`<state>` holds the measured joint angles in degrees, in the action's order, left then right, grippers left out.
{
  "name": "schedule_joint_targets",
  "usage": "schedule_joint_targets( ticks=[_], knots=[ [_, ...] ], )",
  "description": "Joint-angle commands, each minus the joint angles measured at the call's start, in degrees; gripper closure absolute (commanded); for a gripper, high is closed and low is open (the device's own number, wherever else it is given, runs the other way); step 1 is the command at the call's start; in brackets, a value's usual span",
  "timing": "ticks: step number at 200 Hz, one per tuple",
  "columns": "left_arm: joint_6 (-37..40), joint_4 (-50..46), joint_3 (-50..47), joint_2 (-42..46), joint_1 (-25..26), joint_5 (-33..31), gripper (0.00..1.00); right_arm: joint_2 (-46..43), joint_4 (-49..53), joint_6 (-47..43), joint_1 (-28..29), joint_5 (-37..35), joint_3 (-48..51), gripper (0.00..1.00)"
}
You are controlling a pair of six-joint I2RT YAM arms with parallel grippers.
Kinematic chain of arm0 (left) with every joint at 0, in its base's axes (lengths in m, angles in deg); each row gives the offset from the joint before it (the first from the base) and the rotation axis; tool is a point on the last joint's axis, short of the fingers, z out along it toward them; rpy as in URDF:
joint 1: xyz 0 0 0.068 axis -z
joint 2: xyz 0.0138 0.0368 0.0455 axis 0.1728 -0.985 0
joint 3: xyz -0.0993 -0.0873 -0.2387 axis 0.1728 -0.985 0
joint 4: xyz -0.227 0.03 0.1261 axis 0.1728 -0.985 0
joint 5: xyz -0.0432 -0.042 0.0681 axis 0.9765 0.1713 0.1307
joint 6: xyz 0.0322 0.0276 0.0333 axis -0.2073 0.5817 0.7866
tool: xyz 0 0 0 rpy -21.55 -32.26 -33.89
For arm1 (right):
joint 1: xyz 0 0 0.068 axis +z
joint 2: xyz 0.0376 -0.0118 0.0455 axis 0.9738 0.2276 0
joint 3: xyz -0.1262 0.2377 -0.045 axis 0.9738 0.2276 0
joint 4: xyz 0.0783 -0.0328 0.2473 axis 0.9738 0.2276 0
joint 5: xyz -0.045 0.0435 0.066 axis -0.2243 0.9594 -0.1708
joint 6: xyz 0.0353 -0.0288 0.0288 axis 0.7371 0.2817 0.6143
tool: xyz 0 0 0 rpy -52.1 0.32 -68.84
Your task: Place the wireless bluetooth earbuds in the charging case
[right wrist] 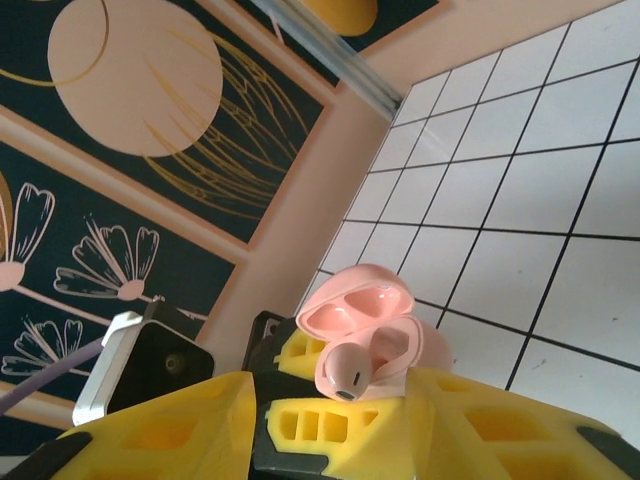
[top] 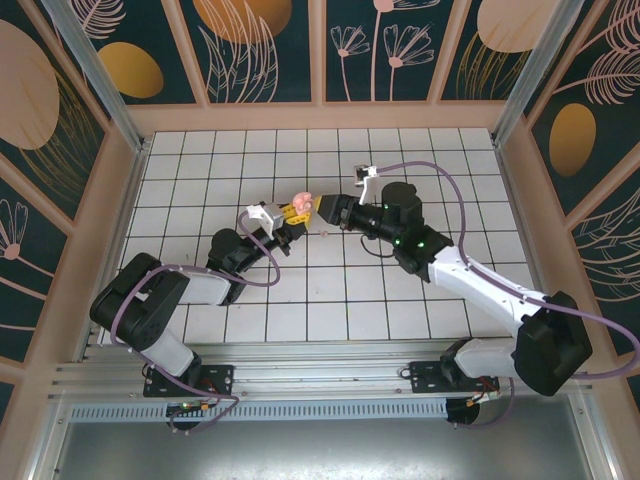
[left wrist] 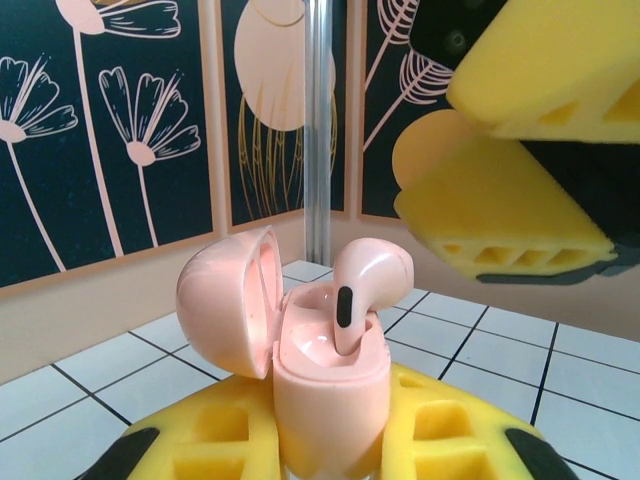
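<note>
My left gripper (left wrist: pixel 330 445) is shut on the salmon-pink charging case (left wrist: pixel 330 400), holding it upright above the tiles with its lid (left wrist: pixel 225 300) swung open to the left. One pale pink earbud (left wrist: pixel 365 285) stands with its stem down in the right socket and its head poking out above the rim. The socket beside it looks bare. My right gripper (right wrist: pixel 335 405) is open just beside the case, and its yellow fingers (left wrist: pixel 500 195) hang to the upper right of the earbud without touching it. From above, the case (top: pixel 298 205) sits between the left gripper (top: pixel 283 214) and the right gripper (top: pixel 322 208).
White gridded tiles (top: pixel 330 300) cover the table, ringed by a low wooden rim and dark floral wall panels (top: pixel 260 45). A metal post (left wrist: pixel 317 130) stands behind the case. Purple cables loop off both arms.
</note>
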<state>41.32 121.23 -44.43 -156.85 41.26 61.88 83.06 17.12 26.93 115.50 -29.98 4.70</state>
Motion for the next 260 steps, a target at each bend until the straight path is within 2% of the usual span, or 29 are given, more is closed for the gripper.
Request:
schedule_joint_targets(
  ticks=[1, 73, 97, 119, 172, 260],
  knots=[
    [0.11, 2.45, 1.43, 1.28, 0.34, 0.36, 0.92, 2.07, -2.79, 1.54, -0.25, 4.09, -1.75, 0.57],
    [0.29, 1.9, 1.2, 1.46, 0.35, 0.14, 0.92, 4.19, -6.23, 2.83, -0.2, 7.12, -1.96, 0.67],
    [0.14, 1.95, 1.27, 1.39, 0.33, 0.14, 0.92, 3.49, -6.22, 2.79, -0.16, 6.37, -1.44, 0.66],
    [0.12, 1.79, 1.21, 1.45, 0.35, 0.14, 0.92, 2.61, -5.33, 2.4, -0.33, 5.23, -1.29, 0.62],
    [0.11, 1.68, 1.31, 1.46, 0.38, 0.12, 0.92, 2.2, -4.47, 1.61, -0.88, 4.56, -2.0, 0.61],
    [-0.06, 1.41, 1.23, 1.46, 0.34, -0.03, 0.92, 4.51, -7.09, 2.42, -0.78, 7.35, -2.81, 0.69]
  ],
)
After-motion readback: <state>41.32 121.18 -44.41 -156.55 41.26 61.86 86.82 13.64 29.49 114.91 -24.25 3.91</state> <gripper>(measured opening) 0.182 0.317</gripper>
